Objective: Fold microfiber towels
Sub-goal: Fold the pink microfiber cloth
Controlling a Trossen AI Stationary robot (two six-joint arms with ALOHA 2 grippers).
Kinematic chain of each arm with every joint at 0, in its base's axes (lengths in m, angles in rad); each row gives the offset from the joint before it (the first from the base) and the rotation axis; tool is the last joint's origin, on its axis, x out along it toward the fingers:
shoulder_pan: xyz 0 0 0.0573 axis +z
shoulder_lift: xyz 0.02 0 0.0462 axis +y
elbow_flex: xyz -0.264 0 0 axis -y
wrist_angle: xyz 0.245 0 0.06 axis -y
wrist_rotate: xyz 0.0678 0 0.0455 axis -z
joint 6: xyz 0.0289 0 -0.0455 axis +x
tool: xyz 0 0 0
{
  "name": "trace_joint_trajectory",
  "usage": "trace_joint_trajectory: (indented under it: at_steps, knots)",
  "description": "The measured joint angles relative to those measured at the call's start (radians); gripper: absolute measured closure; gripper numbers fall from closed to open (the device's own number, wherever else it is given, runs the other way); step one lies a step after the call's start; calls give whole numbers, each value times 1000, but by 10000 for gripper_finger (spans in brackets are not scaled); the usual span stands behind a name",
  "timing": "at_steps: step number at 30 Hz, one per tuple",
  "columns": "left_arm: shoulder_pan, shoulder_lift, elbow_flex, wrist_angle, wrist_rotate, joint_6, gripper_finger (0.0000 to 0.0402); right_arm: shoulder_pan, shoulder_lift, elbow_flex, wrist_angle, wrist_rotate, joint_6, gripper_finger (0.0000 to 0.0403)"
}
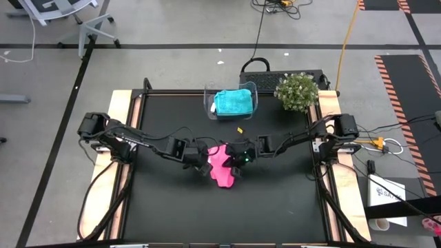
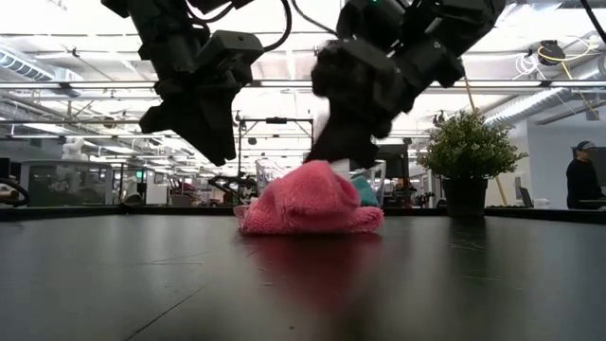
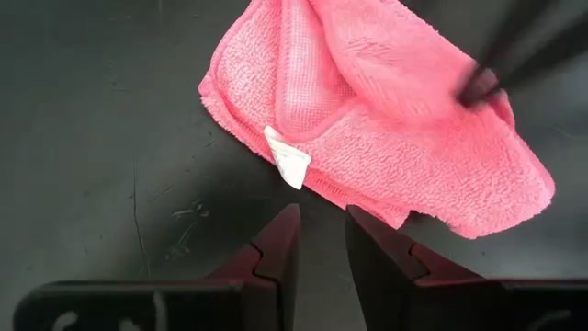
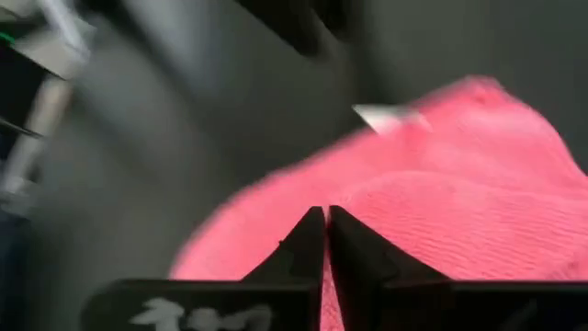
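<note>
Bright pink fuzzy microfiber towel [image 1: 222, 167] lies crumpled near the middle of the black surface [image 1: 275, 200]. Right claw [image 4: 326, 241] is pressed together, pinching the pink towel's upper fold. Left claw [image 3: 322, 244] hovers just beside the edge carrying the small white tag [image 3: 288, 158], fingers slightly apart and empty. Teal towel [image 1: 233, 102] sits in the clear plastic bin [image 1: 209, 98] at the far edge. Judgement: the tag edge lies straight ahead of the left claw, so that is the nearer grab.

A robotics lab: black worktable [image 1: 275, 200], floor cables [image 1: 262, 27], hazard-striped tape [image 1: 403, 89], ceiling strip lights [image 2: 530, 90].
</note>
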Motion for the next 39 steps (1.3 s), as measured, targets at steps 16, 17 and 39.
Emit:
trace_joint_trajectory:
  at_steps: [16,17,39]
  knots:
    - [0,0,0,78,0,54,311,-35,-36,0,33,-63,33,393]
    - [0,0,0,85,0,65,311,-37,-49,0,14,-77,39,393]
    - [-50,105,1,292,-165,949,305,-46,-328,-1,-419,7,18,392]
